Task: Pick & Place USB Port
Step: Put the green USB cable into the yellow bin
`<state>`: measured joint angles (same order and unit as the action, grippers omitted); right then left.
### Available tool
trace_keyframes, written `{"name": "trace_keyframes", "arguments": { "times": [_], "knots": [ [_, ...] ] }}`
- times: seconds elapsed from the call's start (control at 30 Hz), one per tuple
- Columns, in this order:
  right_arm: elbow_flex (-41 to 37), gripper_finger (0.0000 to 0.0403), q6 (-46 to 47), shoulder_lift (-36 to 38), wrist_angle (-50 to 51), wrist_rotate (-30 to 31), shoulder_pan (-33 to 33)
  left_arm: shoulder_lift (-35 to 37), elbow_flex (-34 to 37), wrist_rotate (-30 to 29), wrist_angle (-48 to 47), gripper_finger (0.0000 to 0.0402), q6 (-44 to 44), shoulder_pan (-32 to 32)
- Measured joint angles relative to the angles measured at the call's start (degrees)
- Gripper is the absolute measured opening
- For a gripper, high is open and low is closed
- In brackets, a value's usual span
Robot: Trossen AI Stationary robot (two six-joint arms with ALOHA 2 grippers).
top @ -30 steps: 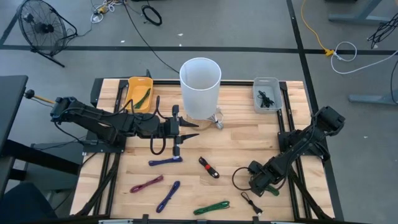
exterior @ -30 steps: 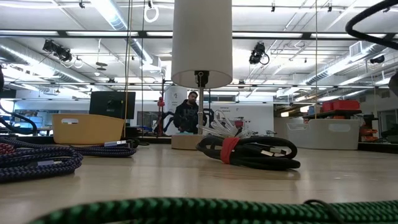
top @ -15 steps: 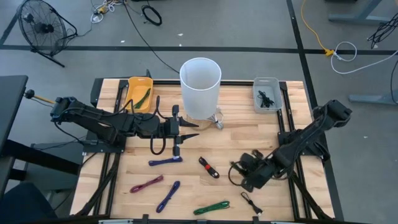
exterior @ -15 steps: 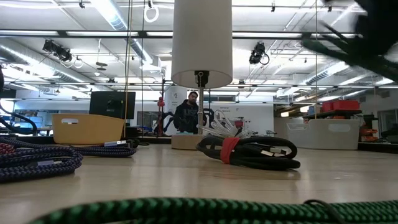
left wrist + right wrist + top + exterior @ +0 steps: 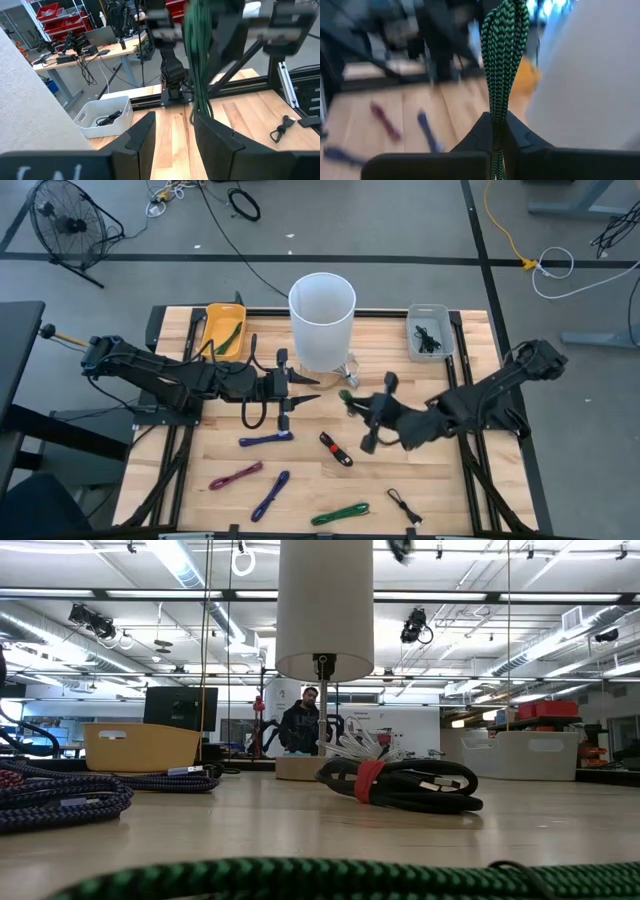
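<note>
Above worktop [image 5: 420, 460] centre, right claw [image 5: 362, 423] clamped on green braided cable [image 5: 501, 60], lifted near white cylinder [image 5: 322, 320]. Grip plain only in right wrist view; high view blurred there. Left claw [image 5: 300, 390] parked beside cylinder base, fingers [image 5: 212, 135] parted, holding nothing.

Robotics lab: workbenches [image 5: 100, 52], red parts bins [image 5: 42, 10].

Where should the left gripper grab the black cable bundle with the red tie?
Grip the black cable bundle across its middle at the red tie, coming straight down. It lies flat and diagonal on the table, clear of neighbours; set the fingers across its narrow width.
</note>
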<state>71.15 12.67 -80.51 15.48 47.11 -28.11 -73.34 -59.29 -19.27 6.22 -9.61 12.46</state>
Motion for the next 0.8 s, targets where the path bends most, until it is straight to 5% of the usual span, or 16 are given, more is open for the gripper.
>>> {"name": "trace_keyframes", "arguments": {
  "times": [0.23,0.8],
  "knots": [
    [-1.19,0.0008,-15.5,-0.02,-18.25,-8.84,5.03,0.0,0.0,0.0,0.69,0.014,0.25,0.0],
    [-1.49,0.0008,-22.66,-5.05,-29.47,-20.92,11.84,-0.02,0.0,0.69,3.23,0.014,0.73,-0.03]
  ]
}}
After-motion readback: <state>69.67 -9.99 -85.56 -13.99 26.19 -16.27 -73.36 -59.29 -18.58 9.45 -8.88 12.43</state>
